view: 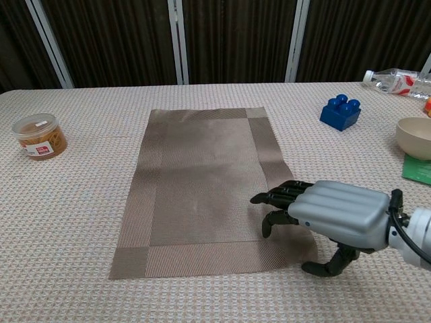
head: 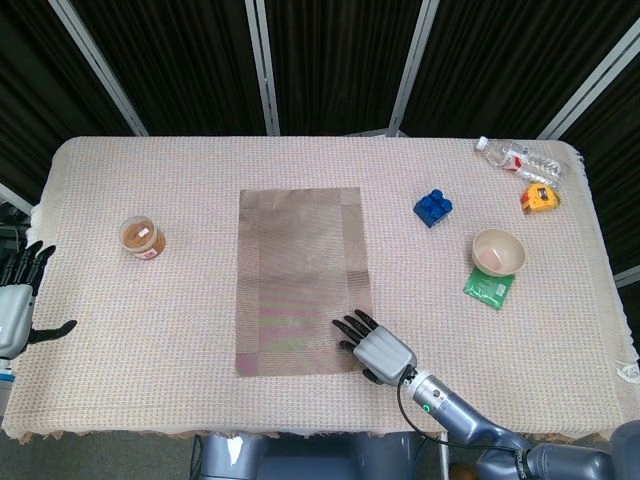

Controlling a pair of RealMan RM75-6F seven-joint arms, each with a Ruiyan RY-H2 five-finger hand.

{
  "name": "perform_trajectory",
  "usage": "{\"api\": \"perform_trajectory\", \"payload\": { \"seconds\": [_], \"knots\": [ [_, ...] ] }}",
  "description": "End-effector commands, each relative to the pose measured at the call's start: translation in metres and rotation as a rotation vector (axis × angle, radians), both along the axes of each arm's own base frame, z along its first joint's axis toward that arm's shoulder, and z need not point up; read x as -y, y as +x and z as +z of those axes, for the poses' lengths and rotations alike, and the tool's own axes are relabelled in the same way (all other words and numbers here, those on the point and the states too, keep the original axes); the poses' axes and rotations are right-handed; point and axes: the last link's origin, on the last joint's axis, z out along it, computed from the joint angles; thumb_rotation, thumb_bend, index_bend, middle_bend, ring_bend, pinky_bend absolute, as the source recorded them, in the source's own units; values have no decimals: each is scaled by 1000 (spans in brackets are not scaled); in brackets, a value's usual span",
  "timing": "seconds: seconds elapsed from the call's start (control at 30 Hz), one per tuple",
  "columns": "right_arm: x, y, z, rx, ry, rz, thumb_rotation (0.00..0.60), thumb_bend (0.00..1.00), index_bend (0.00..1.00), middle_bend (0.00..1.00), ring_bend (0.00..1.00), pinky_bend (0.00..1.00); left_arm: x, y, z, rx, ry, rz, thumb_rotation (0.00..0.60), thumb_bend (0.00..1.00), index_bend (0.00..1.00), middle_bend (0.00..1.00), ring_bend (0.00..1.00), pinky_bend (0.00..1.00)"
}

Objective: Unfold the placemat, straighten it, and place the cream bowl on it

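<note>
1. The left hand hangs off the tabletop's left edge, fingers spread, holding nothing.
2. A jar with a clear lid stands left of the mat.
3. The mat lies unfolded at the middle of the tabletop, its near right corner curled up, long side running away from the robot.
4. The right hand rests palm down on the mat's near right corner, fingertips pressing the weave, grasping nothing.
5. A blue block sits right of the mat.
6. The bowl stands well apart from the mat, its edge over a green packet.
7. A bottle and a yellow tape measure lie at the far right corner.
</note>
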Motion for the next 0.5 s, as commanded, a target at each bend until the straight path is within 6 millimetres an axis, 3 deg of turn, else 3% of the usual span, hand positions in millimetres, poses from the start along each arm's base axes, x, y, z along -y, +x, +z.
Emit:
{"api": "perform_trajectory", "payload": {
  "seconds": [0.03,0.5],
  "knots": [
    [-1,-2,-1,-2,4,-1,600,271,273,0,0,0,0,0,0,1,-2,-1,600,69,0,0,0,0],
    [3,-8,-3,44,-12,-38,600,398,280,0,0,0,0,1,-3,-1,-9,-3,600,72,0,0,0,0]
  ]
}}
